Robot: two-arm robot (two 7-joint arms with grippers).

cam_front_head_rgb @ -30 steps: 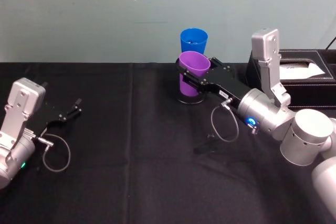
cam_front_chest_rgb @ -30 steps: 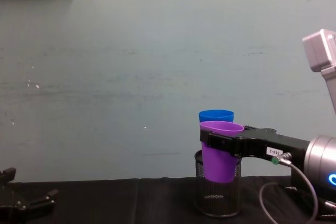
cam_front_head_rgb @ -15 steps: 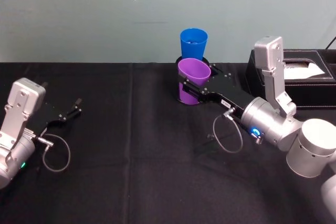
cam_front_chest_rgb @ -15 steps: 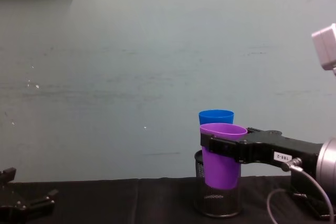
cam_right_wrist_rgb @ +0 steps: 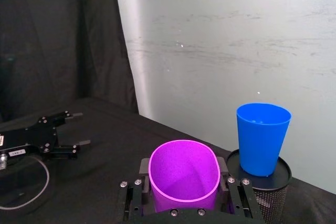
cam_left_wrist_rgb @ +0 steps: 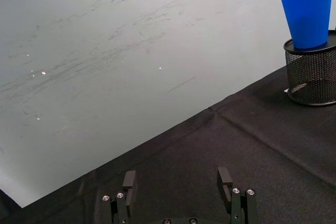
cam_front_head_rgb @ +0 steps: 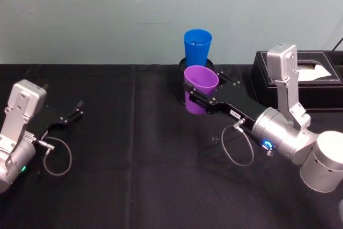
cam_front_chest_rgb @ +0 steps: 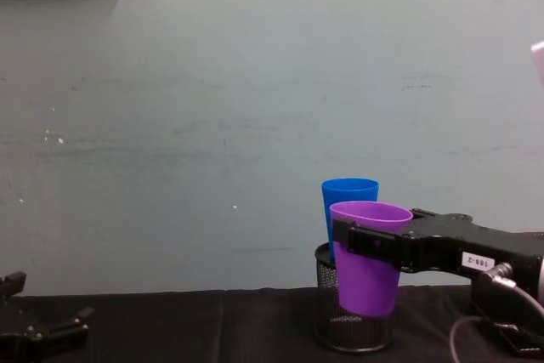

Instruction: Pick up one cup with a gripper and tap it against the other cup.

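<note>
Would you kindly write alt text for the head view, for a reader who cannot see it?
The right gripper holds the purple cup above the black table, close in front of the blue cup, which stands on a black mesh holder by the wall. The left gripper lies open at the table's left, and a black tissue box sits at the right.

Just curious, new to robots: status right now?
Right hand shut on purple plastic tumbler, held aloft. Blue plastic tumbler on black mesh holder, just behind, apart. Left hand open, parked left.
</note>
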